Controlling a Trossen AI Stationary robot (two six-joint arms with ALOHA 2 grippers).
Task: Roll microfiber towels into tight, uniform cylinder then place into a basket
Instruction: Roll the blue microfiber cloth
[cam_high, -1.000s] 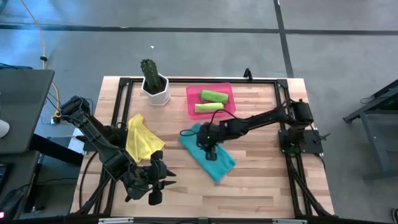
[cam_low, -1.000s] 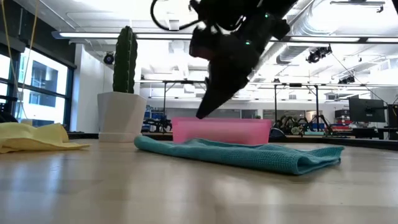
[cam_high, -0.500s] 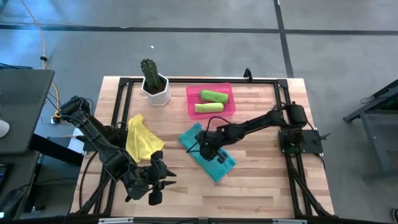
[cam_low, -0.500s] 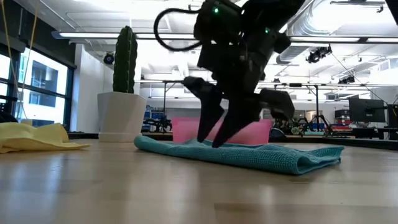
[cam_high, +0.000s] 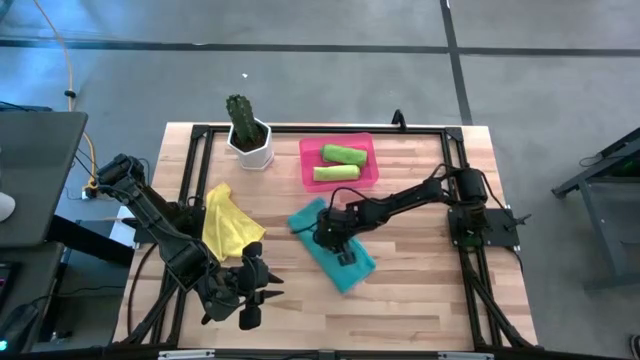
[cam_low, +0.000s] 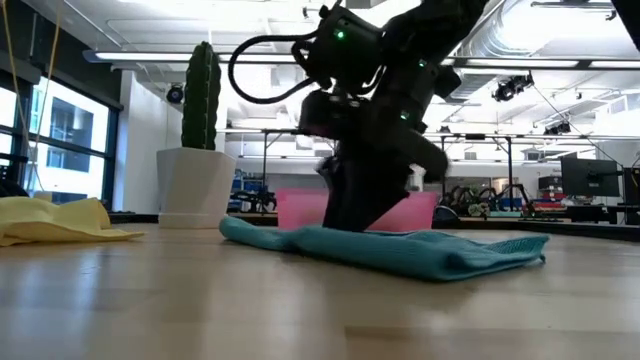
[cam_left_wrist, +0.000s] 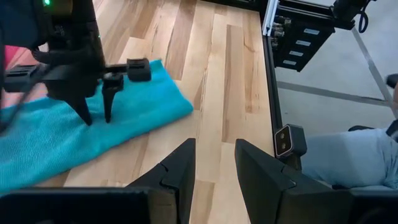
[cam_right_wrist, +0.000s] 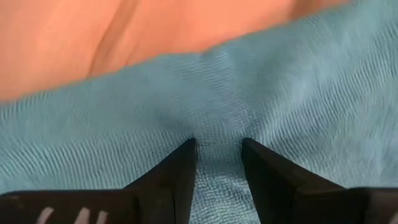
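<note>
The right gripper (cam_high: 340, 243) is down on the teal towel (cam_high: 331, 246), which lies flat near the middle of the tabletop (cam_high: 420, 260), just in front of the pink basket (cam_high: 308, 164). Its fingers (cam_right_wrist: 180, 171) stand a little apart, tips pressed into the cloth with a small ridge of fabric between them. Two rolled green towels (cam_high: 340, 163) lie side by side in the basket. The yellow towel (cam_high: 228, 222) sits crumpled on the left side of the tabletop, in front of the white pot with a cactus (cam_high: 248, 133). The left gripper (cam_high: 256, 292) waits near the front left edge, its fingers (cam_left_wrist: 177, 174) slightly apart and holding nothing.
</note>
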